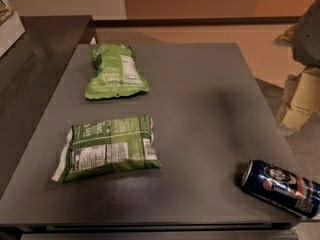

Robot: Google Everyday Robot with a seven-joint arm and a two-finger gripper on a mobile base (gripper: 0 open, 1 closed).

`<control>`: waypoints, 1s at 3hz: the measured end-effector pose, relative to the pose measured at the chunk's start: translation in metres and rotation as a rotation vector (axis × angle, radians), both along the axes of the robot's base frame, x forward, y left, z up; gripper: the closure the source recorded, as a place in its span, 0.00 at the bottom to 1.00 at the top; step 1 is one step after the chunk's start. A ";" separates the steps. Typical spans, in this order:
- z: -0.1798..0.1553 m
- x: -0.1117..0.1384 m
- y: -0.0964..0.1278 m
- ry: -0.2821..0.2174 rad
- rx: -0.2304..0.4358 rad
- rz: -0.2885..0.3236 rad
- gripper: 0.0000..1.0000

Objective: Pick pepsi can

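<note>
The pepsi can (281, 187) is a dark navy-blue can with a round logo and a silver rim. It lies on its side at the front right corner of the grey table (200, 114), close to the right edge. My gripper (300, 100) is a cream-coloured piece under a grey arm part at the right edge of the view. It hangs beyond the table's right side, above and behind the can and well apart from it. It holds nothing that I can see.
Two green snack bags lie on the left half of the table, one at the back (115, 72) and one at the front (109, 148). A darker counter (30, 69) adjoins the table on the left. Floor lies beyond the right edge.
</note>
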State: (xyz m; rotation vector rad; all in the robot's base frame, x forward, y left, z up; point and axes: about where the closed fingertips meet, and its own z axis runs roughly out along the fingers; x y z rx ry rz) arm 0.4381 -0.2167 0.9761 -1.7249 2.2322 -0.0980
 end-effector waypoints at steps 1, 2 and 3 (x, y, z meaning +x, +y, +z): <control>0.000 0.000 0.000 0.000 0.000 0.000 0.00; -0.002 -0.004 0.001 0.031 -0.015 0.027 0.00; -0.011 -0.019 -0.007 0.074 -0.029 0.053 0.00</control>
